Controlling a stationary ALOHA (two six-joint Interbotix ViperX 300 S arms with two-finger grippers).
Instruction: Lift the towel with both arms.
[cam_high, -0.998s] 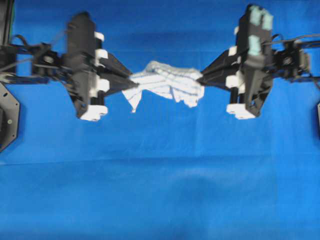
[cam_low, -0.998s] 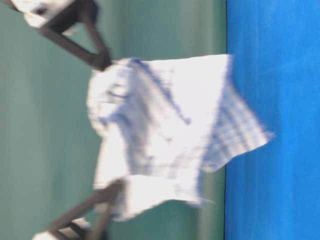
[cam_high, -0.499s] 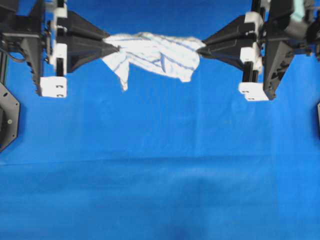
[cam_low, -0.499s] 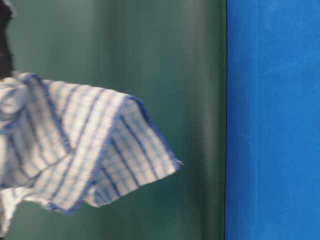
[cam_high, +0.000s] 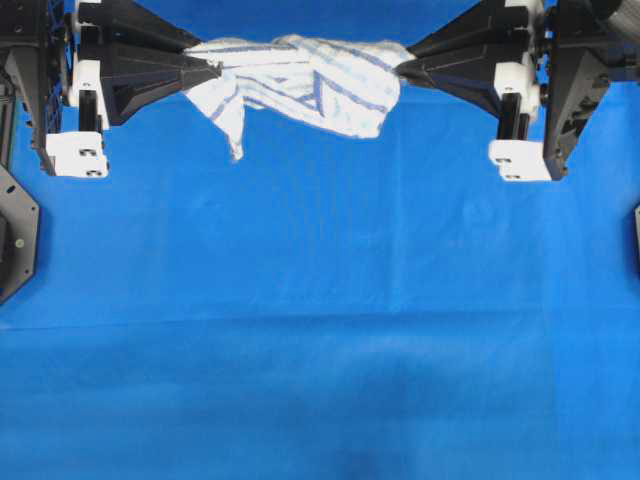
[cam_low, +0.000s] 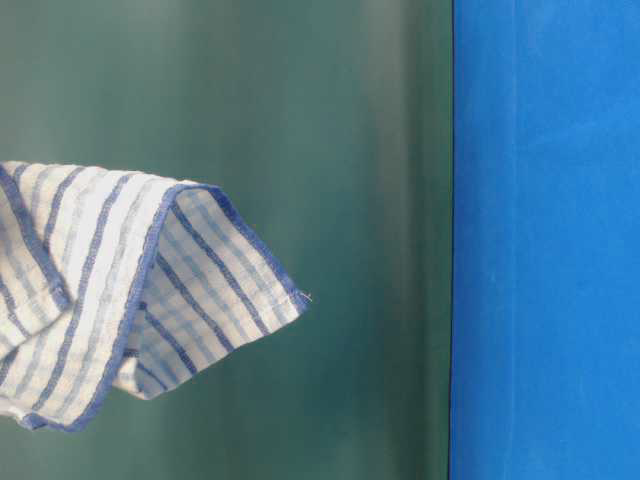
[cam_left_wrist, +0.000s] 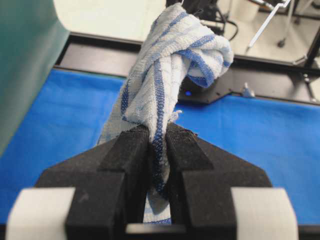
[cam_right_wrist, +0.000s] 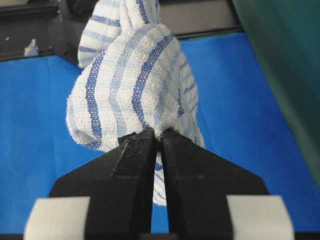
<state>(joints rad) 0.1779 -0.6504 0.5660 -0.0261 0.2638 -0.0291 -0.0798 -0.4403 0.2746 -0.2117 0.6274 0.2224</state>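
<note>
The white towel (cam_high: 300, 82) with blue check stripes hangs stretched between my two grippers, high above the blue cloth. My left gripper (cam_high: 213, 70) is shut on its left end; in the left wrist view the jaws pinch a bunched fold of the towel (cam_left_wrist: 165, 75) at the gripper (cam_left_wrist: 158, 131). My right gripper (cam_high: 402, 68) is shut on the right end, jaws closed on the towel (cam_right_wrist: 130, 80) at the gripper (cam_right_wrist: 158, 133). A loose corner droops down (cam_high: 235, 140). The table-level view shows a hanging part of the towel (cam_low: 130, 290) in mid-air.
The large plain blue cloth (cam_high: 320, 330) covers the table below. Black frame parts (cam_high: 15, 240) stand at the left edge and another at the right edge (cam_high: 636, 240). A green backdrop (cam_low: 330, 150) stands behind the table.
Both arms have risen with the towel, which moved toward the top of the overhead view and spread wider. In the table-level view the towel has moved further away from the blue cloth.
</note>
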